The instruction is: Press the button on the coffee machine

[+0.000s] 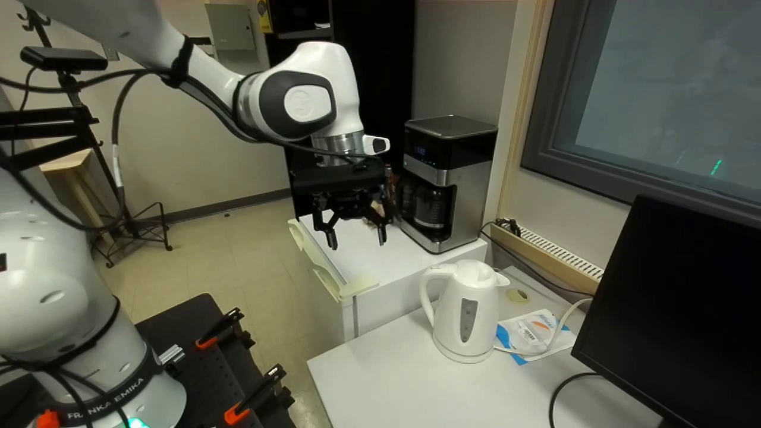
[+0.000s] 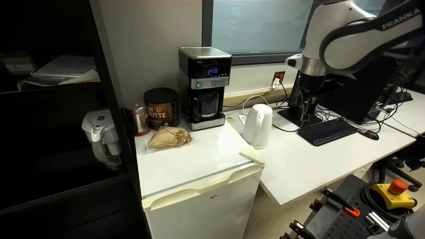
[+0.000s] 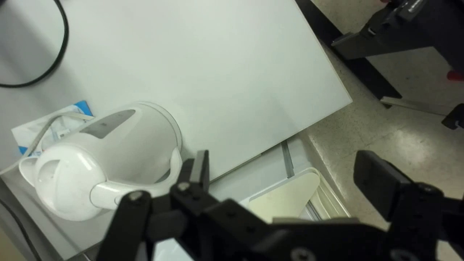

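The coffee machine (image 1: 469,196) is black and silver with a flat grey top and a dark carafe. It stands upright on the small white fridge, against the wall, and also shows in an exterior view (image 2: 207,59). Its front has a lit display and a button strip with a green-lit button (image 2: 198,85). My gripper (image 1: 357,239) is open, empty and pointing down, apart from the machine, at the desk side of the fridge; it also shows in an exterior view (image 2: 305,108). In the wrist view the gripper (image 3: 282,166) has its fingers wide apart; the machine is out of view there.
A white kettle (image 1: 469,315) stands on the desk (image 1: 380,380) beside the fridge (image 2: 172,166). A coffee can (image 2: 161,108), a metal canister (image 2: 139,118) and a paper bag (image 2: 170,136) are beside the machine. A monitor (image 1: 672,297) and keyboard (image 2: 327,131) are on the desk.
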`<state>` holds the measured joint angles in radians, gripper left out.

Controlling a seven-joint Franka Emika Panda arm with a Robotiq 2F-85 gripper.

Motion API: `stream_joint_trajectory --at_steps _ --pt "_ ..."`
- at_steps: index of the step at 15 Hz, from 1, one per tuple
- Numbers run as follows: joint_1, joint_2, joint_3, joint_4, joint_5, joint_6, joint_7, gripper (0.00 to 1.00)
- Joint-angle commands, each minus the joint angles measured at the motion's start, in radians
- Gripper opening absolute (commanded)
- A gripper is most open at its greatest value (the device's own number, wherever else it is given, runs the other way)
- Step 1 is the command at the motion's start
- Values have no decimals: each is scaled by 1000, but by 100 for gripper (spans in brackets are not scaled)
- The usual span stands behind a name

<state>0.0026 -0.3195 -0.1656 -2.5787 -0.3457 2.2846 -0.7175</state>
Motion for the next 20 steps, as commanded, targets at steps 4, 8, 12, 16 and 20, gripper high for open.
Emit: stream_joint_trajectory --at_steps 4,8,12,16,20 --pt "7 238 99 192 -141 35 -110 100" --pt "10 326 151 266 -288 106 -92 60" --pt "14 373 172 298 -523 222 -31 29" --pt "17 397 174 323 -793 332 111 1" --pt "23 401 185 336 -968 383 250 1"
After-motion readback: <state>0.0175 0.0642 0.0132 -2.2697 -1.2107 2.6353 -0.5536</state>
